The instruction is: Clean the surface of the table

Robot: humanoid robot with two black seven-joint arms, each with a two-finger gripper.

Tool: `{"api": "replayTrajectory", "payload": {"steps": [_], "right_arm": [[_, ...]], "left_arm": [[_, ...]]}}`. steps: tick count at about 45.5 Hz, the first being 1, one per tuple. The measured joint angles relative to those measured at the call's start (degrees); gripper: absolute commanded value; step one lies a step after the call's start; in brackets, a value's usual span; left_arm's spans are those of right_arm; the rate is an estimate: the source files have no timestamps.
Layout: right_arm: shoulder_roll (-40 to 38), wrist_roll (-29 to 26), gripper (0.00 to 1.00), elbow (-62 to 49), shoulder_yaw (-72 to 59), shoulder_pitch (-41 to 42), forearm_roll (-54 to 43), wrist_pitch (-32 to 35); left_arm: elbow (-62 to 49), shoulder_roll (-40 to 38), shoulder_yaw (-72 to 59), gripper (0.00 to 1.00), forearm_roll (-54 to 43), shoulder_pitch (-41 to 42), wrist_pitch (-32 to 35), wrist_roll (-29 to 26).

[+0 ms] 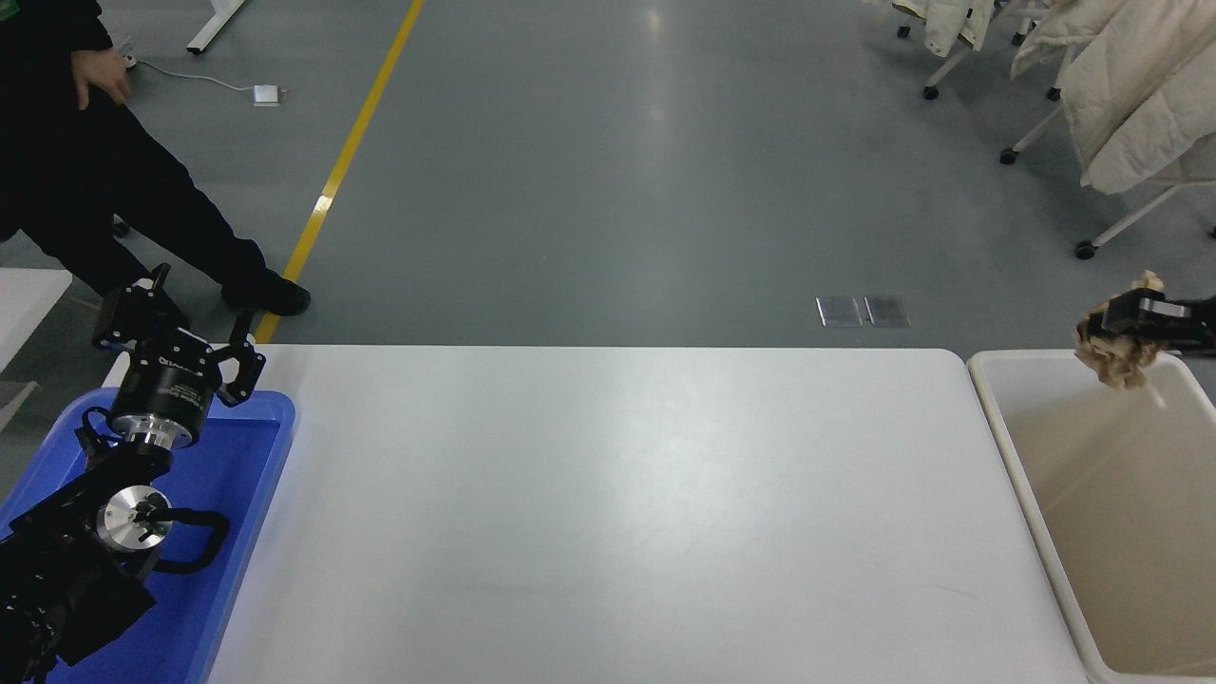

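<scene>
The right hand [1107, 328] is clamped on a crumpled brown paper ball [1121, 353], above the far edge of the cream bin [1035, 503], which stands at the right end of the white counter [608, 513]. The left hand [180, 328], fingers apart, is parked over the blue tray [242, 494].

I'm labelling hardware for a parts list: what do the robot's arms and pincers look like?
The left pincer is black with angular fingers, on a black cylindrical wrist with white lettering and a silver ring. A silver disc joint and looping black cables follow behind. Of the right pincer, only black fingers with a silver-grey strip show.
</scene>
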Motion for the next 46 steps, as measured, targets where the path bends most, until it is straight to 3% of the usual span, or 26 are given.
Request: {"api": "replayTrajectory", "payload": {"steps": [19, 46], "right_arm": [[16.7, -0.6, 0.0, -28.8, -0.1, -17.4, 16.3, -12.5], [23.8, -7.9, 0.0, -35.7, 0.0, -25.3, 24.5, -21.7]], "left_arm": [[0.0, 0.0, 0.0, 1.0, 0.0, 0.0, 0.0, 0.0], [0.0, 0.0, 0.0, 1.0, 0.0, 0.0, 0.0, 0.0]]}}
